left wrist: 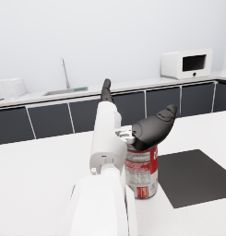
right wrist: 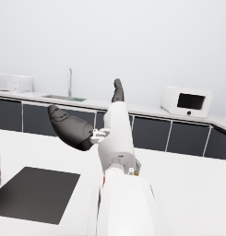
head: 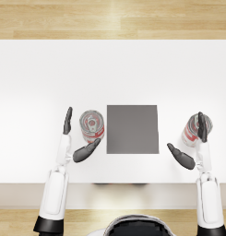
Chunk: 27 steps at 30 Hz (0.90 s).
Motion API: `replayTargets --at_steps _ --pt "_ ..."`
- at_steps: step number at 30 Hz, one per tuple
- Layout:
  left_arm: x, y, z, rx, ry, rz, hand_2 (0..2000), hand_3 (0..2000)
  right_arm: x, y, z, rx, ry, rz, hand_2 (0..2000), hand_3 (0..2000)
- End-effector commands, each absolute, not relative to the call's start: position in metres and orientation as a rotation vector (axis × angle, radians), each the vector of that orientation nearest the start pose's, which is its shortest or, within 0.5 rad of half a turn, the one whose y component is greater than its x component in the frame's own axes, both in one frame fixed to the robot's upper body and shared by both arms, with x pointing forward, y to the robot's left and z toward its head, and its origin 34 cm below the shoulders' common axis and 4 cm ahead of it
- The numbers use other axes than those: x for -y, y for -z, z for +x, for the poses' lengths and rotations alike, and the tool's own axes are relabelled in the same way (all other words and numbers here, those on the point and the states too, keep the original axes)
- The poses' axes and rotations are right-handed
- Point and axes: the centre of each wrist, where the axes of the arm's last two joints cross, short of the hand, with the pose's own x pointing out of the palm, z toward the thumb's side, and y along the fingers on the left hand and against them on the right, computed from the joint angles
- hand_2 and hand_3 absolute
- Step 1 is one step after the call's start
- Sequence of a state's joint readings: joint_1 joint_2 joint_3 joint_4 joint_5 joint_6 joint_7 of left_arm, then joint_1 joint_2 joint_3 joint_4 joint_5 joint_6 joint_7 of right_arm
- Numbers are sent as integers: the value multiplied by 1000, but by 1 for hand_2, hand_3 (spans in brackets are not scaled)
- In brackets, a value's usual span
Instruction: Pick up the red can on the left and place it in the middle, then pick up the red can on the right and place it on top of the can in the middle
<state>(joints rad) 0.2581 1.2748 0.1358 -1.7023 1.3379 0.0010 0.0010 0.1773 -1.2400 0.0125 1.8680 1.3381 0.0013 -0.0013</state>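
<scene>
Left of the frame's centre, the left red can is seen upright on the white table, just beside the dark mat — bracketed by the spread, empty left hand. At right, the right red can stands beside the right hand, likewise spread and holding nothing.

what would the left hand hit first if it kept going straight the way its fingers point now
Probably nothing: the left hand points away from the robot across the bare white table, and the red cylindrical metal can sits between its finger and thumb, beside that line. Depth is hard to judge.
</scene>
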Motion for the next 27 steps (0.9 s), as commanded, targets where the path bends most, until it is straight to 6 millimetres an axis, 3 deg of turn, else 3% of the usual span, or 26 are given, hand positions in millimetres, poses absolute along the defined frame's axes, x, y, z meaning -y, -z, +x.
replayTargets --at_steps 1,8,16,24,27 --pt "-210 -198 272 206 1698 333 0 0 260 -232 234 280 -1512 -469 0 0" --pt "-207 -167 285 96 1701 246 0 0 270 -209 239 202 -1471 -404 0 0" --pt "-201 -134 295 -2 1711 139 0 0 281 -165 256 84 -1450 -244 0 0" --pt "-198 -117 304 -46 1701 68 0 0 277 -134 265 9 -1464 -137 0 0" --pt "-193 -110 304 -67 1714 49 0 0 275 -131 272 6 -1457 -119 0 0"
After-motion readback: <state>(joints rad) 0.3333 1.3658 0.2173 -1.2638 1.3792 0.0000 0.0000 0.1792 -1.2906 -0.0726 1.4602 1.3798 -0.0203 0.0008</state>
